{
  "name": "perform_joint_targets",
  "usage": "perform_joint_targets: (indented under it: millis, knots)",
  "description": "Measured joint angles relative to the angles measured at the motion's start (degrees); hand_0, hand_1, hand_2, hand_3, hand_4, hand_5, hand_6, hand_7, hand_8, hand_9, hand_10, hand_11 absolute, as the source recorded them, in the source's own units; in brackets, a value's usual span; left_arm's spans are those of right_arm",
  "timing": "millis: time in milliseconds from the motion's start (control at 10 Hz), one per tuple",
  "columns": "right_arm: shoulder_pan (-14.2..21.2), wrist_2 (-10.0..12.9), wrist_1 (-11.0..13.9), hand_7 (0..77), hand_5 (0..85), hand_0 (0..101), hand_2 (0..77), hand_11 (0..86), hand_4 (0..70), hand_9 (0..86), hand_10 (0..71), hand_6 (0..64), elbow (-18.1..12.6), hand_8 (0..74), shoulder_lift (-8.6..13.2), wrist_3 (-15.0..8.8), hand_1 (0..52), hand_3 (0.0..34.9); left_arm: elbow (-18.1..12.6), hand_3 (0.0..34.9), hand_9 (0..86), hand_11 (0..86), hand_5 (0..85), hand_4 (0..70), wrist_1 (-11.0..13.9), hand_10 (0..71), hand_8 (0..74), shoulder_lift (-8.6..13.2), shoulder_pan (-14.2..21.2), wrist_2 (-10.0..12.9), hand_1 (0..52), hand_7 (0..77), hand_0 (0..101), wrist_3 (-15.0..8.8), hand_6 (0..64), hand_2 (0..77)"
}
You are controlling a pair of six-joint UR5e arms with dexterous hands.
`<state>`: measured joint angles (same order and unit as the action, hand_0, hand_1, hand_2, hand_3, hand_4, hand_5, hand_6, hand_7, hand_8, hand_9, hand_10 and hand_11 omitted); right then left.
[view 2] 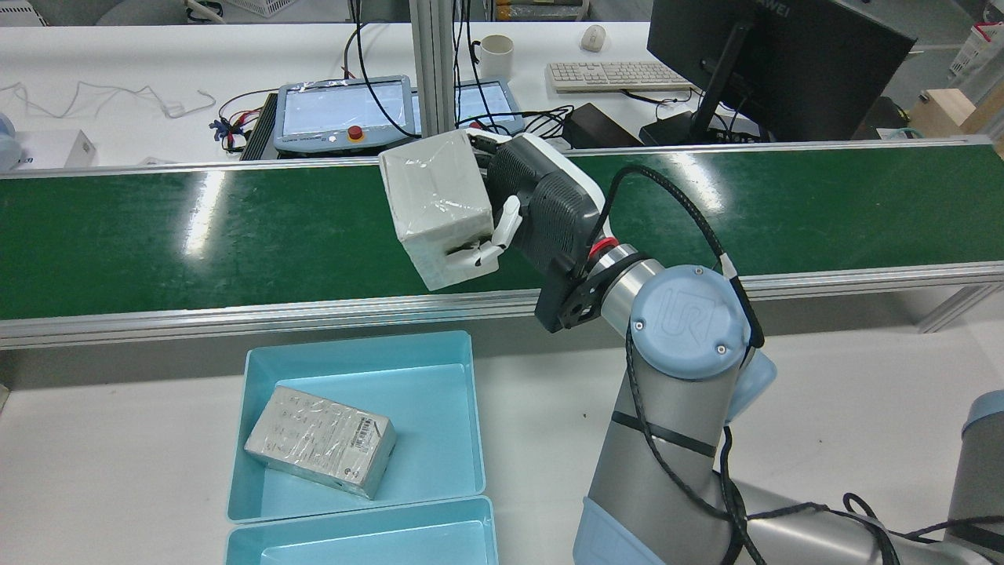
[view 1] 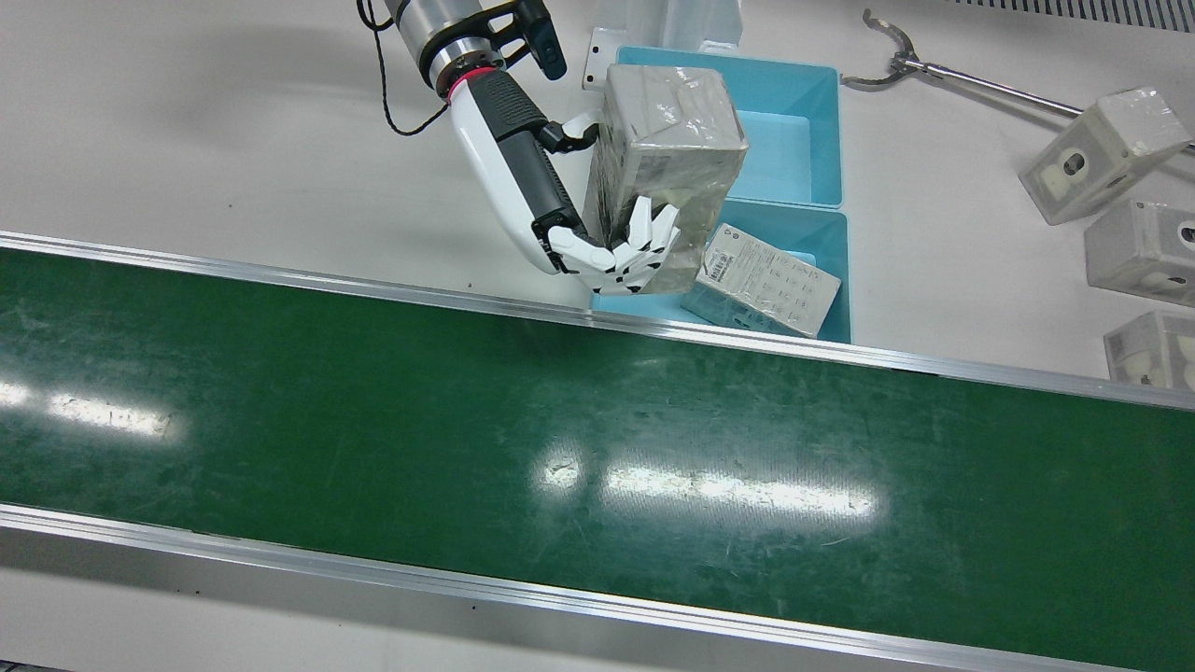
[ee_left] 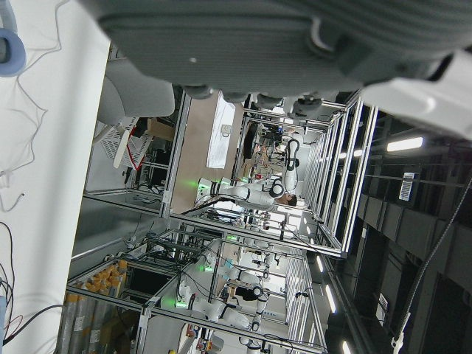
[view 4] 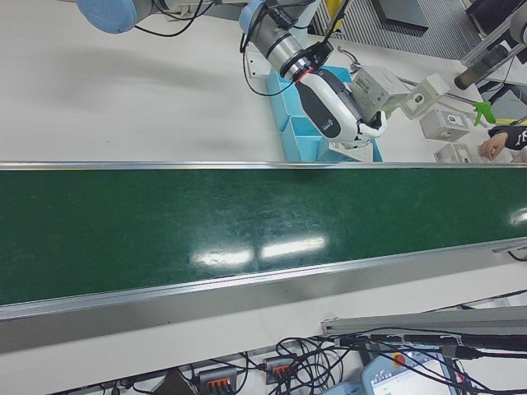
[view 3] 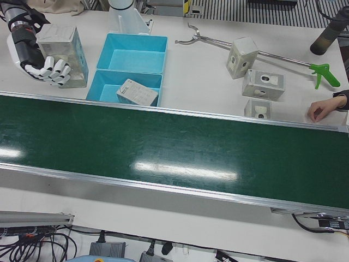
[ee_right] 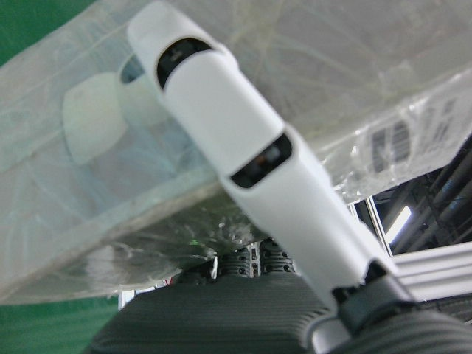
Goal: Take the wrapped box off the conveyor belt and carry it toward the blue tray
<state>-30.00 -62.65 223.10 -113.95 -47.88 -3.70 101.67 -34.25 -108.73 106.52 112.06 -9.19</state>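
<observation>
Plastic-wrapped box [view 1: 667, 159] was held off the green conveyor belt [view 1: 560, 439], gripped by the right hand [view 1: 616, 252], fingers [view 1: 649, 233] curled over one face. Long axis ran roughly upright, slightly tilted, one end toward the camera in the front view. It hung near the blue tray [view 1: 812, 121], partly covering the tray's near corner there. A second wrapped box [view 2: 321, 439] lay flat in the tray. Left hand: only a blurred dark part showed in its own view, state could not be told.
</observation>
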Motion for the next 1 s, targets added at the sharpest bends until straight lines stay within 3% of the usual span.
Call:
perform_joint_targets:
  millis: [200,300,400,500,600,700,800,1000]
  knots:
    - [3.04,-0.22,1.2,38.2,60.0,63,31.1,52.4,31.6,41.5,16.4,42.0,-1.21,45.8,-1.04,-0.67,10.4,0.0,0.0,0.0,0.0,0.5,1.1,0.0,0.0,0.5,0.5,0.0,0.0,0.0,0.0,0.5,0,0.0,0.5,0.5]
    - [4.32,-0.25,1.36,37.1,64.4,64,33.8,45.8,21.3,37.6,6.5,34.9,-1.45,38.2,-1.33,-0.86,4.4,0.0,0.0,0.0,0.0,0.5,1.1,0.0,0.0,0.5,0.5,0.0,0.0,0.0,0.0,0.0,0,0.0,0.5,1.1]
    - [5.91,-0.26,1.32,32.2,57.8,68,28.9,45.8,13.1,30.0,6.5,28.4,-1.58,31.1,-1.44,-0.93,14.2,0.0,0.0,0.0,0.0,0.5,1.1,0.0,0.0,0.5,0.5,0.0,0.0,0.0,0.0,0.0,0,0.0,0.5,1.1]
    - [7.68,-0.27,1.22,23.5,48.0,65,20.7,37.1,8.2,18.5,0.0,20.7,-1.65,20.7,-1.36,-0.97,26.7,2.3,0.0,0.0,0.0,0.5,1.1,0.0,0.0,0.5,0.5,0.0,0.0,0.0,0.0,0.5,0,0.0,0.0,1.1]
    - [9.19,-0.27,1.12,23.5,48.0,58,18.0,24.0,8.2,18.5,0.0,20.7,-1.71,20.7,-1.17,-1.06,27.3,7.8,0.0,0.0,0.0,0.5,1.1,0.0,0.0,0.5,0.5,0.0,0.0,0.0,0.0,0.5,0,0.0,0.0,1.1]
    - [10.16,-0.3,1.1,13.6,37.1,58,18.0,8.2,11.5,10.4,0.0,11.4,-1.88,8.2,-1.04,-1.16,27.3,7.8,0.0,0.0,0.0,0.5,1.1,0.0,0.0,0.5,0.5,0.0,0.0,0.0,0.0,0.5,0,0.0,0.5,1.1]
    - [10.78,-0.33,1.1,0.0,16.4,49,6.0,1.6,9.3,1.6,0.0,2.7,-2.24,0.0,-1.06,-1.31,15.8,7.9,0.0,0.0,0.0,0.5,1.1,0.0,0.0,0.5,0.5,0.0,0.0,0.0,0.0,0.5,0,0.0,0.5,1.1]
    - [11.61,-0.36,1.1,0.0,16.4,49,6.0,1.6,9.3,1.6,0.0,2.7,-4.02,0.0,-1.29,-2.37,15.8,7.9,0.0,0.0,0.0,0.5,1.1,0.0,0.0,0.5,0.5,0.0,0.0,0.0,0.0,0.0,0,0.0,0.5,0.5]
